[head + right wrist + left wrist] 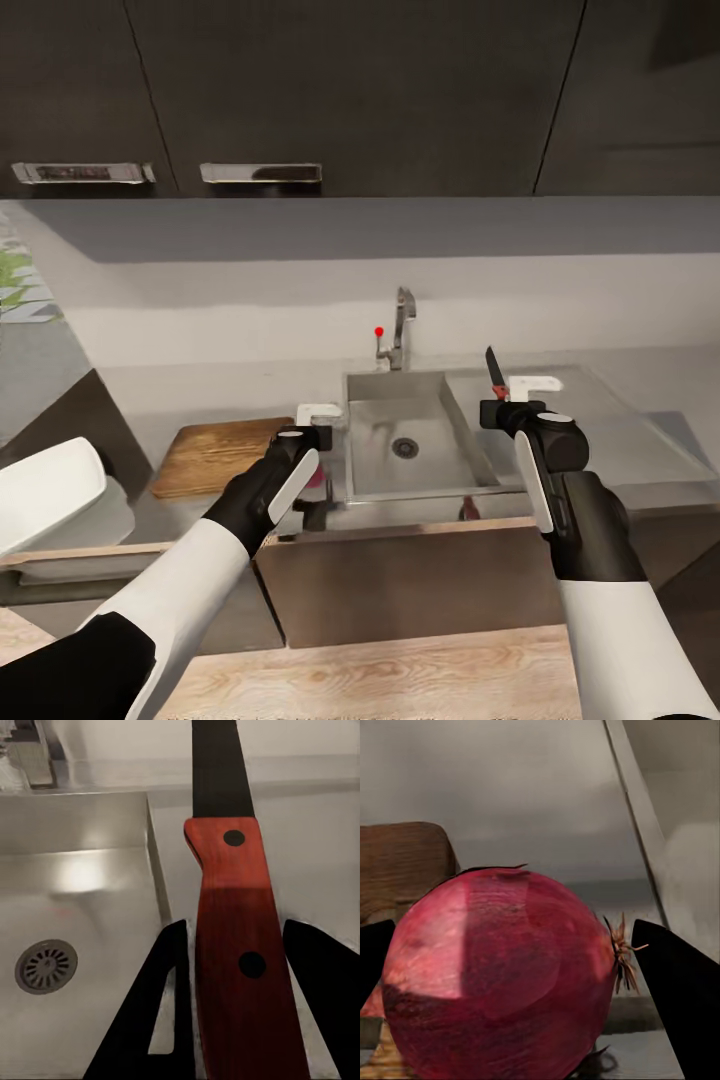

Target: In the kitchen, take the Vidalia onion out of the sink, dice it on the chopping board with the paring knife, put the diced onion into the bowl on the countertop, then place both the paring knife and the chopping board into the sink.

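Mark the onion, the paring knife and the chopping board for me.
onion (499,975): left wrist view, middle of its red skin.
paring knife (236,937): right wrist view, reddish handle.
chopping board (215,455): head view, bare wood top.

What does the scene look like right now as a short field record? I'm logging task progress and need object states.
left gripper: fingers shut on the onion, between chopping board and sink
right gripper: fingers shut on the paring knife, blade up, by the sink's right edge
sink: basin holds nothing visible, drain exposed
chopping board: flat on the countertop, left of sink, bare
onion state: whole, not diced
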Tool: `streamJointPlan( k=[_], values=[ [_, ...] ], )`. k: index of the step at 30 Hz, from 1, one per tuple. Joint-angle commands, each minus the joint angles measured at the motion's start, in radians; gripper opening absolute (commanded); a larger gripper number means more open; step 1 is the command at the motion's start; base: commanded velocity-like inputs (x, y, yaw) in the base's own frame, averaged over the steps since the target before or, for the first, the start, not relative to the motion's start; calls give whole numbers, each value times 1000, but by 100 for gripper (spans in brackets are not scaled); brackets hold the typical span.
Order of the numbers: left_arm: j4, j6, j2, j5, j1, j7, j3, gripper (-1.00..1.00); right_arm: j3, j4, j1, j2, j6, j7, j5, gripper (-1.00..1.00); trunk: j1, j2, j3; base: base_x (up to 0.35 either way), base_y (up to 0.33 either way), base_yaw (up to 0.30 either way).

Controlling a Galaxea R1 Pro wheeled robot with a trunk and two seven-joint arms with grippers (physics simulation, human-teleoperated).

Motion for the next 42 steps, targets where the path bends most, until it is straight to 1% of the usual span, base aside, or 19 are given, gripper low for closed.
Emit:
streamJointPlan(
  k=[1, 8, 17, 30, 42],
  values=[
    [-1, 2, 1, 10, -1, 10, -4, -100, 1, -1, -1, 0, 5, -2, 0, -100, 0, -1, -1, -90, 317, 0],
    [0, 2, 1, 10, -1, 9, -4, -100, 1, -1, -1, 0, 5, -2, 0, -100, 0, -1, -1, -62, 287, 0],
    [0, 2, 1, 10, -1, 9, -4, -100, 1, -1, -1, 0, 5, -2, 0, -100, 0, -1, -1, 9, 77, 0],
    [2, 2, 2, 10, 0, 9, -4, -100, 1, -1, -1, 0, 5, -2, 0, -100, 0, -1, -1, 16, 275, 0],
    [3, 2, 2, 11, 3, 9, -4, -100, 0, -1, -1, 0, 5, -2, 0, -100, 0, -1, -1, 0, 20, 0]
  ],
)
